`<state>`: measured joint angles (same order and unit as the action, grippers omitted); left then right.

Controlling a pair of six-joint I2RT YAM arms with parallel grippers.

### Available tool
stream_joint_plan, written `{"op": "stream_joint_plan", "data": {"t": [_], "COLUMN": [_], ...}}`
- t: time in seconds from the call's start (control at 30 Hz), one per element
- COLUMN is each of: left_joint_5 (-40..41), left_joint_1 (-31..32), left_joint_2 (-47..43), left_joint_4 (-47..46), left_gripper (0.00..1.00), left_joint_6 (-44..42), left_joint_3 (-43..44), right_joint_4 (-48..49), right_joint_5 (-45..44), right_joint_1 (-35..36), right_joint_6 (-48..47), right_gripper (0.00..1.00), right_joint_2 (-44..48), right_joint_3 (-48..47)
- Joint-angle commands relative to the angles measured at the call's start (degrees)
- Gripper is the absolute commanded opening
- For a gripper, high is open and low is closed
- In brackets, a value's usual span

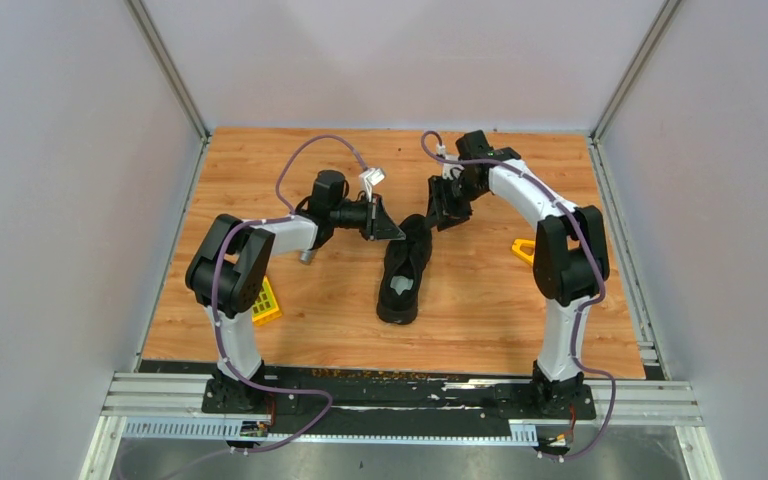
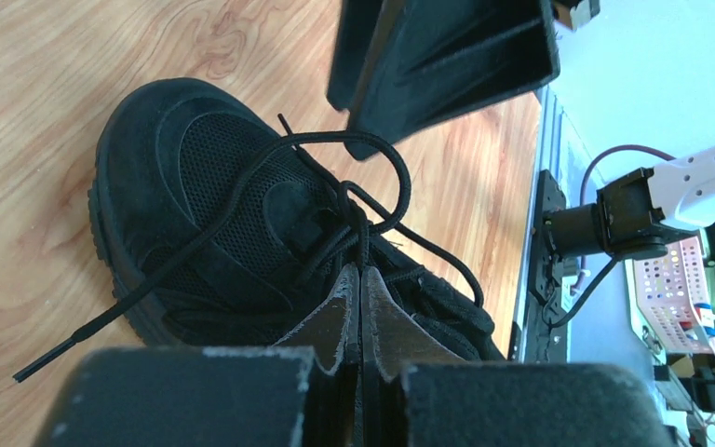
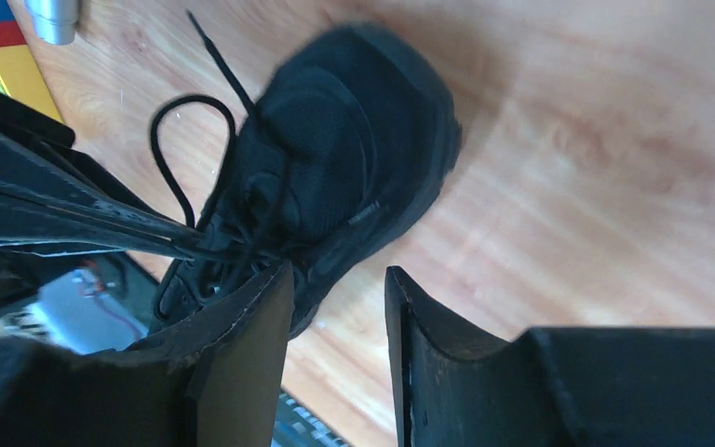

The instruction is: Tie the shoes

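A black sneaker (image 1: pixel 404 272) lies mid-table, toe pointing away and pale insole facing up. My left gripper (image 1: pixel 393 229) hangs over the toe end, shut on a thin black lace (image 2: pixel 361 237) that runs up from the knot area into its tips (image 2: pixel 361 276). A lace loop (image 2: pixel 398 182) curls beside it, and a free lace end (image 2: pixel 56 349) trails off the toe onto the wood. My right gripper (image 3: pixel 340 275) stands open with nothing between its fingers, just beyond the shoe's toe (image 3: pixel 363 130), opposite the left gripper (image 3: pixel 84 219).
A silver microphone (image 1: pixel 307 256) lies under the left forearm. There is a yellow block (image 1: pixel 266 300) by the left arm's base and a yellow piece (image 1: pixel 523 250) beside the right arm. Metal rails line the wooden table's side edges.
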<state>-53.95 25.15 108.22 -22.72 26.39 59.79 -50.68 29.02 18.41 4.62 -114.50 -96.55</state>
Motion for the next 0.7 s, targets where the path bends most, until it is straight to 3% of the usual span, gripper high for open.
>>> {"op": "stream_joint_plan", "data": {"t": [0.0,0.67], "left_joint_5": [0.2,0.3], "left_joint_1": [0.3,0.3], "left_joint_2": [0.2,0.3], "left_joint_4": [1.7,1.4], "left_gripper": [0.00,0.00], "left_joint_6": [-2.3,-1.3], "left_joint_3": [2.4,2.6], "right_joint_4": [-1.4,4.5], "right_joint_5": [3.6,7.3], "right_joint_1": [-1.8,-3.2], "right_joint_6": [14.8,22.8], "right_gripper": [0.41,0.37], "right_joint_2": [1.3,-7.0], "right_joint_3": [3.0,0.7]}}
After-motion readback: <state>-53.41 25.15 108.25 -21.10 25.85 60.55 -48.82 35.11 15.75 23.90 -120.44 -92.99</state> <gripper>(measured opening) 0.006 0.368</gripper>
